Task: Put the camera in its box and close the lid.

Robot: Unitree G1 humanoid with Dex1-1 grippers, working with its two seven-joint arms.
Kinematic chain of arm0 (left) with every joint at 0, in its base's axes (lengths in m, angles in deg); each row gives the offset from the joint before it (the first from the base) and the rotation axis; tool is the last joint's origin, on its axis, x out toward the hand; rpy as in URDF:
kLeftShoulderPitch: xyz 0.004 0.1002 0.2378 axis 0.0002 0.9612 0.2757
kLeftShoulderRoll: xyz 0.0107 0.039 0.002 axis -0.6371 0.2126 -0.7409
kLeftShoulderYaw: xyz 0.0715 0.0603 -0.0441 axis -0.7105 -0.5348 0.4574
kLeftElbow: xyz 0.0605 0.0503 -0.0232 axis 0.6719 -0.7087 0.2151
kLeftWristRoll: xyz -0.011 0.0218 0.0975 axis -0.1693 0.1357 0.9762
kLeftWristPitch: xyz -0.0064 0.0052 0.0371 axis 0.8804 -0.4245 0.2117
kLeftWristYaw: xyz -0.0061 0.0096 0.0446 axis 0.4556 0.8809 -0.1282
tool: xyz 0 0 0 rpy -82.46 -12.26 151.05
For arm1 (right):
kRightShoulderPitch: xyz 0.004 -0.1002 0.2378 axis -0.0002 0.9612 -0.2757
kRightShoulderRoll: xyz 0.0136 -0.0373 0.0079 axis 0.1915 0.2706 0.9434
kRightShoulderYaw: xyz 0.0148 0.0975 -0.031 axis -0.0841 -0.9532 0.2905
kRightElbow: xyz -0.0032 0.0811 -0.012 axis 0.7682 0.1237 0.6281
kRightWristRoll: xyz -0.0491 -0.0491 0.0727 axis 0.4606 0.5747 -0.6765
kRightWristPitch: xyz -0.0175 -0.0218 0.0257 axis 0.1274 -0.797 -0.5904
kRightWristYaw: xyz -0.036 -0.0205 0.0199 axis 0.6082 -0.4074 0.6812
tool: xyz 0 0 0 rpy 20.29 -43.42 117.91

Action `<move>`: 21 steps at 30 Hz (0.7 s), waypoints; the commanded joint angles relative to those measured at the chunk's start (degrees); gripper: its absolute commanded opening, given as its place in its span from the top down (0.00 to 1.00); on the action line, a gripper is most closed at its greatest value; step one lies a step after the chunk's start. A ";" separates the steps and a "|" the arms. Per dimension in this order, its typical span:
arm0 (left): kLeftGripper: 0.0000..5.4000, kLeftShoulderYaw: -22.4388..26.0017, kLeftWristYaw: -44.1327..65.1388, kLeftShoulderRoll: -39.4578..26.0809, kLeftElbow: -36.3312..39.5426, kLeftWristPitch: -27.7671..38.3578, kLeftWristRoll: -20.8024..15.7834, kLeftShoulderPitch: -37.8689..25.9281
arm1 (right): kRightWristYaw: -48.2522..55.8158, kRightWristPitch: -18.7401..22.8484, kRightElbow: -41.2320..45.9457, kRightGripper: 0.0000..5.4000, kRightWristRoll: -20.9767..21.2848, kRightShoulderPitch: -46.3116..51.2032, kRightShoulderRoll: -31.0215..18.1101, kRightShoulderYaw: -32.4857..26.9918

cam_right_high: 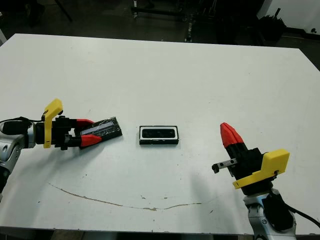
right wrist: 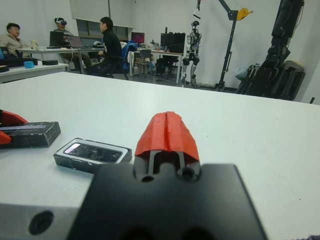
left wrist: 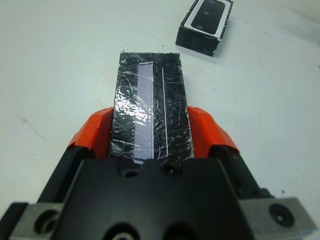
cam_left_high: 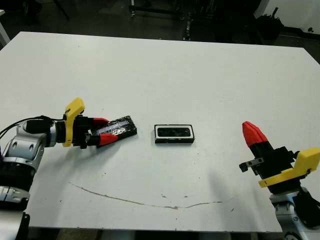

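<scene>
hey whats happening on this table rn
The left gripper is closed around one end of the lid, which lies on the table left of the box. The camera already lies inside the open box. The right gripper hangs shut and empty off to the right.

We can see the near end of the lid, held between the left gripper's red fingers. The box holds something dark, which we can identify as the camera.
</scene>
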State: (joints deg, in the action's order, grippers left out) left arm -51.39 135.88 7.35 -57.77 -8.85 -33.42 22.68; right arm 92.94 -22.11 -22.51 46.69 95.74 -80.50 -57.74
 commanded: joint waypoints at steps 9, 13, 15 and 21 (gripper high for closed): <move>0.42 2.40 -4.85 2.13 2.89 0.13 -1.80 0.84 | 0.29 -0.20 -1.09 1.00 0.02 0.11 -0.17 -0.13; 0.42 3.61 -6.05 4.89 2.83 0.43 -4.17 -1.44 | -0.08 0.36 -0.80 1.00 -0.11 0.18 -0.01 0.04; 0.42 3.77 -4.54 6.64 0.91 2.17 -5.35 -3.36 | -0.01 0.36 -0.86 1.00 -0.31 0.16 0.09 0.12; 0.42 1.42 -0.92 10.86 -5.13 3.83 -5.08 -9.29 | 0.25 0.15 -1.03 1.00 -0.27 0.06 -0.03 0.32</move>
State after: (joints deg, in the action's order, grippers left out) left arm -49.02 134.44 17.72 -61.69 -5.04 -39.34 14.59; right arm 92.98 -22.12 -22.98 46.66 95.66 -80.40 -57.27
